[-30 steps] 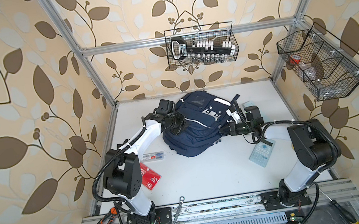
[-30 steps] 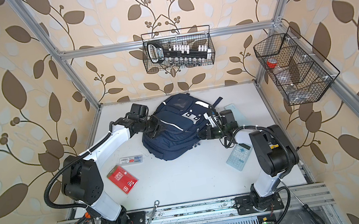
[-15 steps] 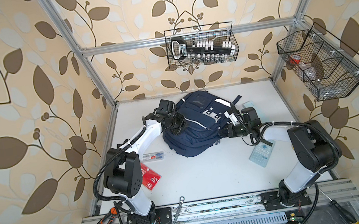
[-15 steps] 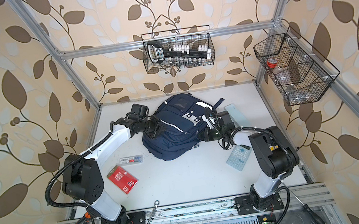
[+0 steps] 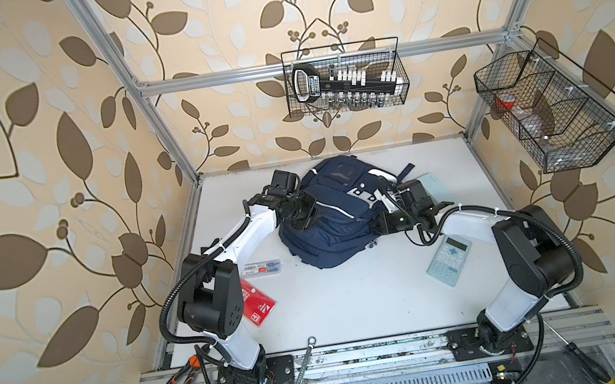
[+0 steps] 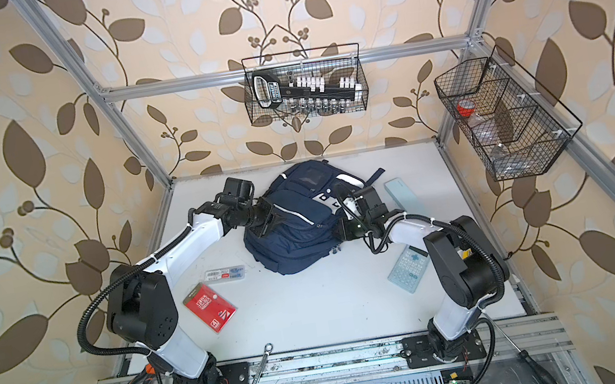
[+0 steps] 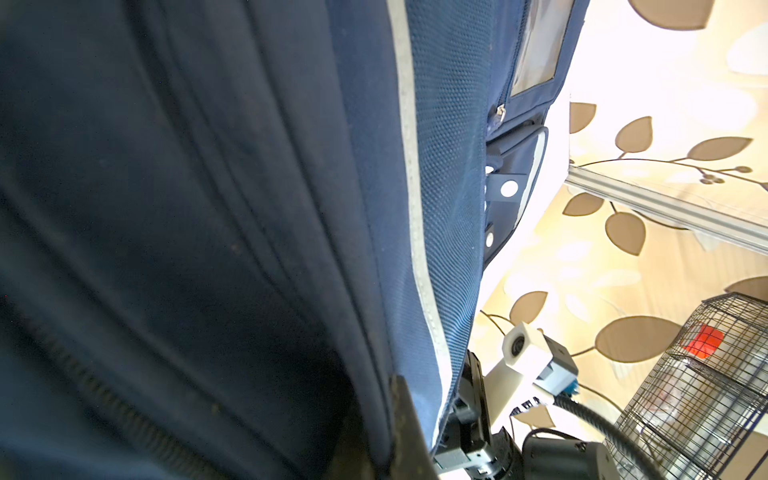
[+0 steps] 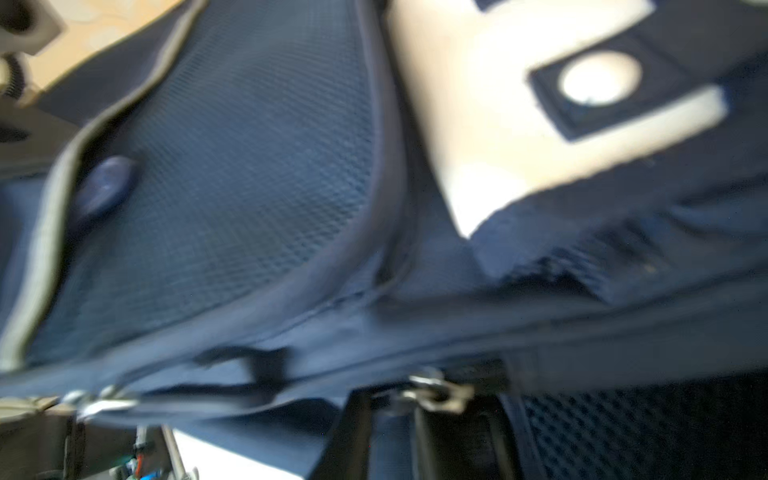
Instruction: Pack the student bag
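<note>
Step in hand, by judgement: opening the student bag [image 5: 335,218], which lies at the back centre of the table [image 5: 358,310] with no opening or contents visible. The left gripper [image 5: 308,218] is closed on fabric at the bag's left side. The right gripper [image 5: 376,226] sits at the right side beside a zip pull [image 8: 436,399]; the blurred wrist view leaves its grip unclear. Next move: seat the pull firmly, then draw it while the left braces. Calculator [image 5: 449,260], red card [image 5: 259,305], clear box [image 5: 261,268] and pale blue case [image 6: 404,196] lie unpacked. The rear basket [image 5: 337,46] holds a socket rack [image 5: 359,82]; the side basket [image 5: 569,166] holds a red-capped item [image 5: 504,101]

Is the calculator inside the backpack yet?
Out. The calculator lies flat on the table, apart from the backpack.
</note>
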Available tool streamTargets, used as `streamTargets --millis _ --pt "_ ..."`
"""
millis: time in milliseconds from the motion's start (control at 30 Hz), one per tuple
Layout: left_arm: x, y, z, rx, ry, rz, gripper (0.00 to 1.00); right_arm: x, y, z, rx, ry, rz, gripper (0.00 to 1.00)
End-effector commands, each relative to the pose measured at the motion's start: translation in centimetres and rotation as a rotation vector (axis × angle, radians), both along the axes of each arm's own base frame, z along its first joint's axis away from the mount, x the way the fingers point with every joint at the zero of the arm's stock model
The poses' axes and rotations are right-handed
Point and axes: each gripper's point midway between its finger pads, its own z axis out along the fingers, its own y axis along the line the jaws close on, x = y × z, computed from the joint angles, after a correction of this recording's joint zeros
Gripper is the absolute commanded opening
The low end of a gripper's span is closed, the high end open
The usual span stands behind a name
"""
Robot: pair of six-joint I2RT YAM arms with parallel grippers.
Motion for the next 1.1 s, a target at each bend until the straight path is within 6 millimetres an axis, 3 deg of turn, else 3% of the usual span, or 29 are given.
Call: streamTargets --millis 0,100,167,267,333,567,700,833,933,1067 --pt "0.7 -1.5 2.9 -0.081 -0.096 -0.056 0.0 0.1 -0.4 -1.2 -0.129 0.016 -0.013 0.13" --pt "0.6 -1.5 2.9 -0.082 -0.096 -0.057 0.0 0.1 -0.4 -1.6 -0.175 0.025 -0.046 0.11" --pt "0.5 -1.5 2.8 -0.082 -0.096 -0.057 0.0 0.1 -0.2 -1.2 -0.163 0.02 -0.062 0.18" --pt "0.4 -1.4 2.6 -0.08 -0.092 -0.055 0.0 0.1 0.0 -0.2 -0.122 -0.002 -0.079 0.0" --pt "0.4 -1.3 2.5 -0.079 -0.091 -0.054 0.0 -0.1 0.4 0.4 -0.082 -0.016 -0.072 0.0" --pt "0.4 -1.1 2.1 -0.07 -0.089 -0.052 0.0 -3.9 1.2 3.7 0.179 -0.04 -0.006 0.0" --pt "0.4 -0.9 1.5 -0.066 -0.087 -0.046 0.0 -6.6 3.1 6.2 0.404 -0.028 0.08 0.0" --pt "0.3 -0.8 1.2 -0.064 -0.087 -0.04 0.0 -8.9 5.0 7.3 0.576 0.014 0.158 0.0" --pt "0.3 -0.8 1.1 -0.069 -0.089 -0.033 0.0 -10.4 7.7 7.7 0.59 0.026 0.223 0.0" --pt "-0.1 -1.5 1.3 -0.073 -0.101 -0.036 0.0 -10.8 11.4 8.9 0.606 0.017 0.262 0.0"
